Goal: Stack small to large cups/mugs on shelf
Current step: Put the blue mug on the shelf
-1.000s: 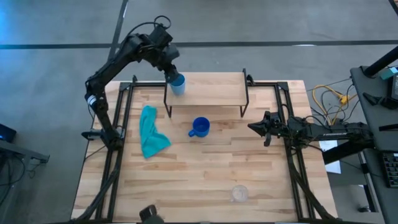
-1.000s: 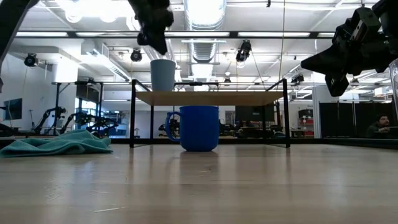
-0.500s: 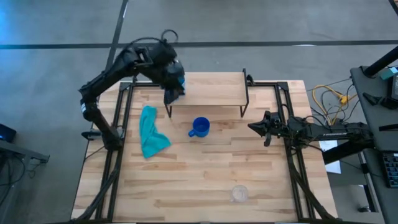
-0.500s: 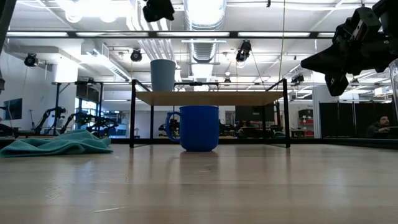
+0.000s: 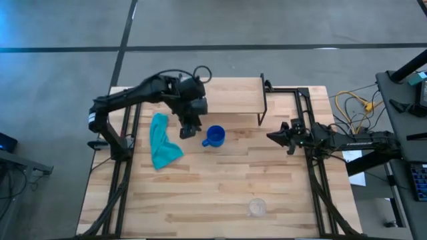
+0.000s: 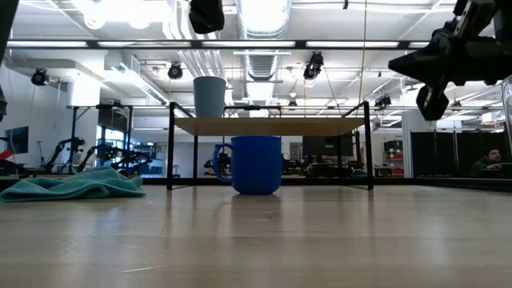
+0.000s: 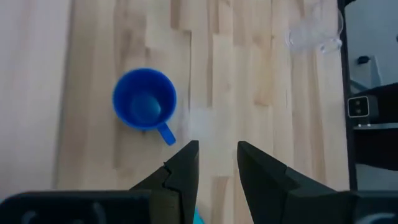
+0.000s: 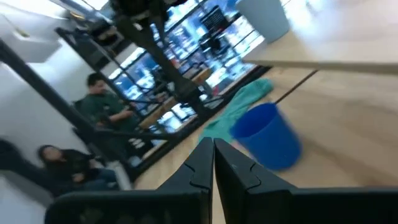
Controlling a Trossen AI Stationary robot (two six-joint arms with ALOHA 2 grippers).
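1. Now the left hand (image 5: 190, 128) hovers high above the worktop (image 5: 220, 187), fingers narrowly parted, empty, just beside the royal-blue mug (image 5: 214, 137).
2. Light-blue cup (image 6: 210, 96) stands upright on the shelf (image 6: 268, 125).
3. Clear cup (image 5: 257, 207) sits near the worktop's front edge.
4. Right hand (image 5: 275, 136) waits at the right side, fingers pressed together.

My left gripper (image 5: 190, 129) hangs over the table (image 5: 220, 193) just in front of the shelf (image 5: 230, 97), between the teal cloth (image 5: 161, 141) and the royal-blue mug (image 5: 214, 136), close beside the mug on its left. My left arm reaches in from the table's left edge and covers the shelf's left end. The mug sits upright on the tabletop, handle pointing left toward my left gripper. The cloth lies crumpled, left of centre. The small clear cup (image 5: 257, 207) stands near the front edge, well apart from everything. My right gripper (image 5: 272, 137) waits at the right edge, pointing left.
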